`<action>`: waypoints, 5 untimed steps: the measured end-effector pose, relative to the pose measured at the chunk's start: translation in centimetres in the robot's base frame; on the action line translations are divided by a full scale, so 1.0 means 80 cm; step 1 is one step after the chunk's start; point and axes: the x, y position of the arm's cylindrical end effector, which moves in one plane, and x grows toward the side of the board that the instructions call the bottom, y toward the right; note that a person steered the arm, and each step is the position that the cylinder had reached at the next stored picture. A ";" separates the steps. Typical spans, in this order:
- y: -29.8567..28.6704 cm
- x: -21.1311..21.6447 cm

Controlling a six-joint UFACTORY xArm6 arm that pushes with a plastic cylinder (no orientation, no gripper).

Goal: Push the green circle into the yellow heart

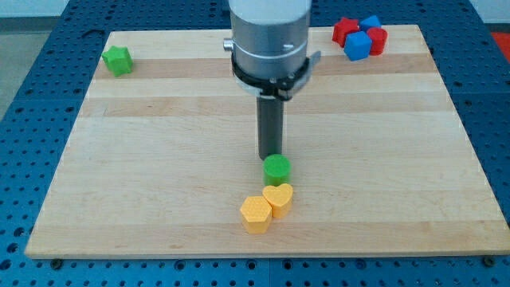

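Eight small coloured blocks sit on our pale wooden board (159, 159), and none of them, nor the board, carries writing we can read. Our silver arm housing (268, 36) is cut off by the view's top. We carry no claw to spread or press together, only a straight dark rod, and my tip (271, 156) stands just above the green circle block (276, 168), touching or nearly touching its far side. That green circle lies near the middle of the board's bottom edge, just above the yellow heart block (279, 198); whether the two touch is hard to tell. A yellow hexagon block (256, 214) presses against the heart's lower left. A green star-like block (117, 60) sits in the top left corner. At the top right corner, two red blocks (345, 31) and two blue blocks (358, 45) huddle together, their shapes hard to make out.
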 end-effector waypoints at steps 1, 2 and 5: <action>0.002 0.025; 0.002 0.027; 0.007 0.050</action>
